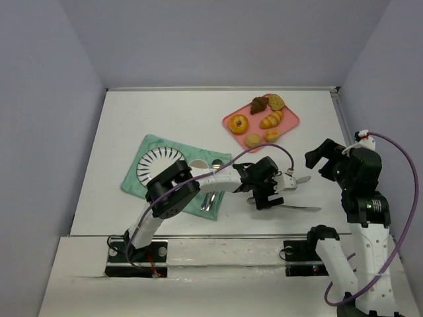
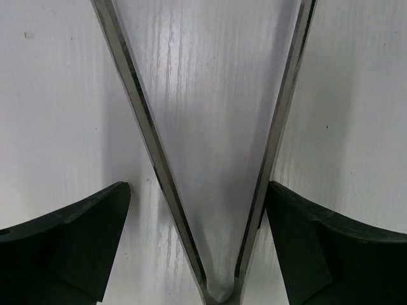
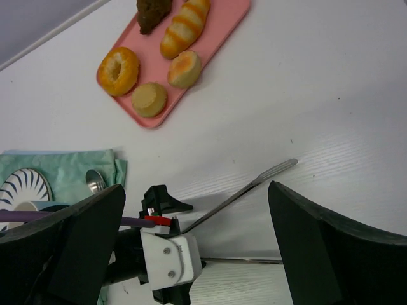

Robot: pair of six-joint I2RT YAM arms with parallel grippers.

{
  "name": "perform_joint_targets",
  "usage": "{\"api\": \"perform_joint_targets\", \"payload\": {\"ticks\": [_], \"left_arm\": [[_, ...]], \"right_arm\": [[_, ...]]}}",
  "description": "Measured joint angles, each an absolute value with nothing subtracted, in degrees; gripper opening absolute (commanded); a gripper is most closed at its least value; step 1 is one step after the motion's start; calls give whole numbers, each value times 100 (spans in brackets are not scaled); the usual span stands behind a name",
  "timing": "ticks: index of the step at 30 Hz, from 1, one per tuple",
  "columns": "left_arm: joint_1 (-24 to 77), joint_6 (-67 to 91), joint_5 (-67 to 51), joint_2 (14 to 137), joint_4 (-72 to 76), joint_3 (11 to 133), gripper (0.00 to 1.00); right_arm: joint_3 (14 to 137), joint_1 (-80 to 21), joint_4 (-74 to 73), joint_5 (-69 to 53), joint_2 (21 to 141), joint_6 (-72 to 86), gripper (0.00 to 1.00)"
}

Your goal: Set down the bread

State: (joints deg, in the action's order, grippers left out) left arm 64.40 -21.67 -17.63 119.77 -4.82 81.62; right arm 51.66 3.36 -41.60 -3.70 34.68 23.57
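The left gripper (image 2: 197, 185) straddles shiny V-shaped metal tongs (image 3: 283, 167), its fingers spread and not clamping them. The bread (image 1: 238, 123), a small golden-orange ring with a darker hole, lies on the pink rectangular tray's (image 3: 222, 18) left end. The right gripper (image 3: 196, 189) gapes wide, empty.

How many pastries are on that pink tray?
6 on the pink tray: the doughnut-shaped bun at its left, a dark brown pastry and a speckled pastry at the far end, a long golden roll mid-tray, a pale round bun and a smaller bun nearest.
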Motion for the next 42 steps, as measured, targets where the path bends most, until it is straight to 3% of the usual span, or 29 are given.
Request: {"api": "perform_joint_targets", "payload": {"ticks": [11, 14, 16, 20, 33, 34, 42], "left_arm": [[6477, -2327, -2084, 12387, -502, 8733, 99], [6477, -2375, -2128, 12488, -515, 8877, 94], [6477, -2394, -2147, 12540, -532, 8949, 87], [6477, -2418, -2119, 12551, -548, 8976, 54], [6477, -1957, -1653, 11736, -222, 8156, 13], [6477, -1933, -1597, 11585, -165, 8073, 6], [6294, -1372, -1256, 9878, 788, 7489, 5]], "right_arm": [[5166, 336, -4158, -364, 3369, 2353, 100], [5166, 336, -4158, -360, 3369, 2353, 100], [5166, 336, -4158, -351, 3369, 2353, 100], [5166, 336, -4158, -331, 3365, 2353, 100], [5072, 336, -3953, 82, 2432, 2445, 100], [5070, 336, -3900, 145, 2331, 2453, 100], [5061, 336, -3809, 401, 2331, 2558, 99]]}}
